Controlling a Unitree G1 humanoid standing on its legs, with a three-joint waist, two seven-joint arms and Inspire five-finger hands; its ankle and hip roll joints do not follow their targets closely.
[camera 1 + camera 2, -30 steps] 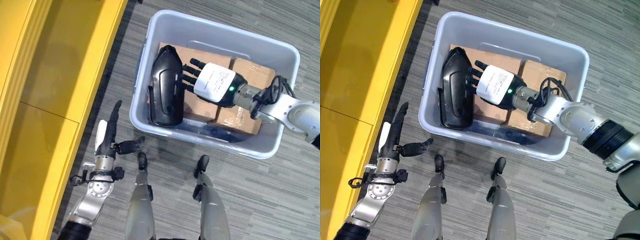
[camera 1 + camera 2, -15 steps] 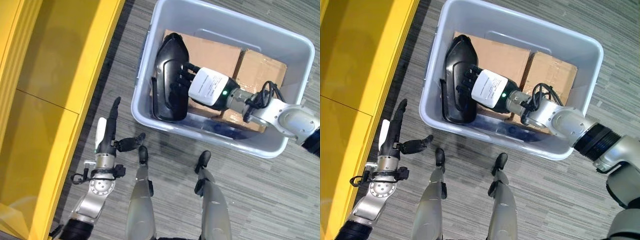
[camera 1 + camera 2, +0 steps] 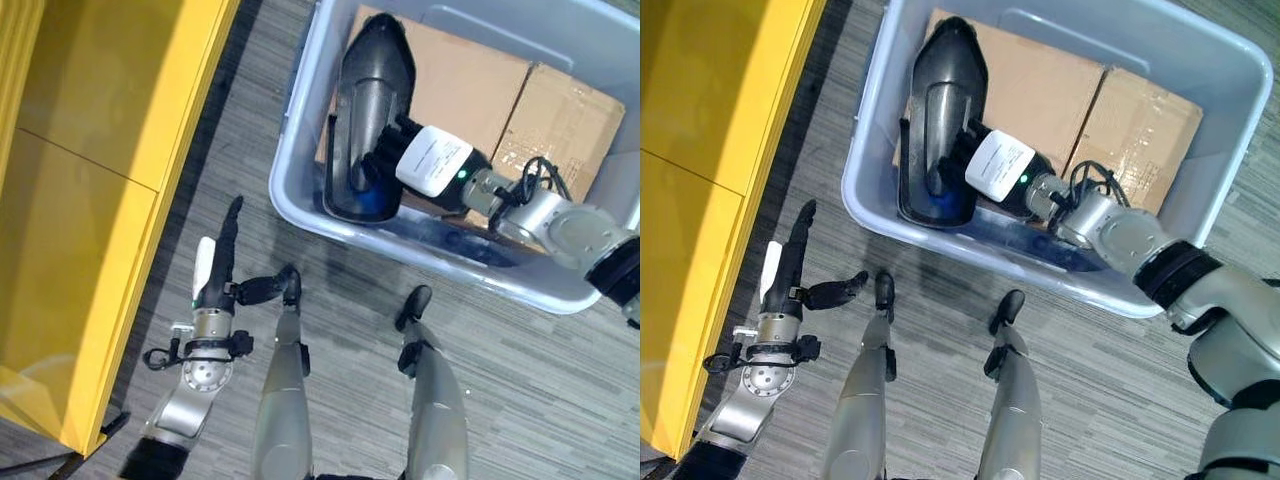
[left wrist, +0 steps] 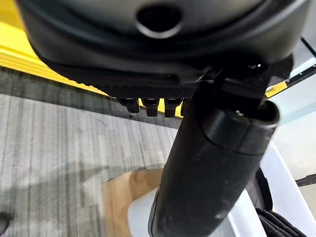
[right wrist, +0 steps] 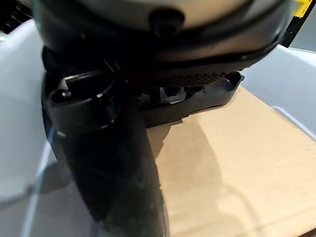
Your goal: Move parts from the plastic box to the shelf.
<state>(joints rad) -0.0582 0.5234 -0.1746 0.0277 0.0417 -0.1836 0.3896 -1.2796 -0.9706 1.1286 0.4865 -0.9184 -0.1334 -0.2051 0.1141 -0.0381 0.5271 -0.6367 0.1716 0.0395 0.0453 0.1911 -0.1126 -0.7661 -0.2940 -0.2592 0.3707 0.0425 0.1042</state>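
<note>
Pickup step: my right hand [image 3: 420, 165] lies against one black moulded part [image 3: 365, 120] inside the grey plastic box [image 3: 300, 190]; its fingers are still open. Two cardboard boxes [image 3: 480, 80] lie beneath. Left hand [image 3: 215, 275] hangs straight-fingered, empty. Next: lift, carry to the yellow shelf [image 3: 90, 180].

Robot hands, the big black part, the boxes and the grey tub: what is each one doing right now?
Right hand: inside the tub, fingers still open against the black part.
Left hand: open, fingers straight, over the floor beside the yellow shelf.
Black part: tilted up on edge in the tub, not yet held.
Cardboard boxes: two, closed, lying side by side in the tub.
Grey tub: open-topped, on a cardboard box.
Yellow shelf: no parts on the visible surface.
</note>
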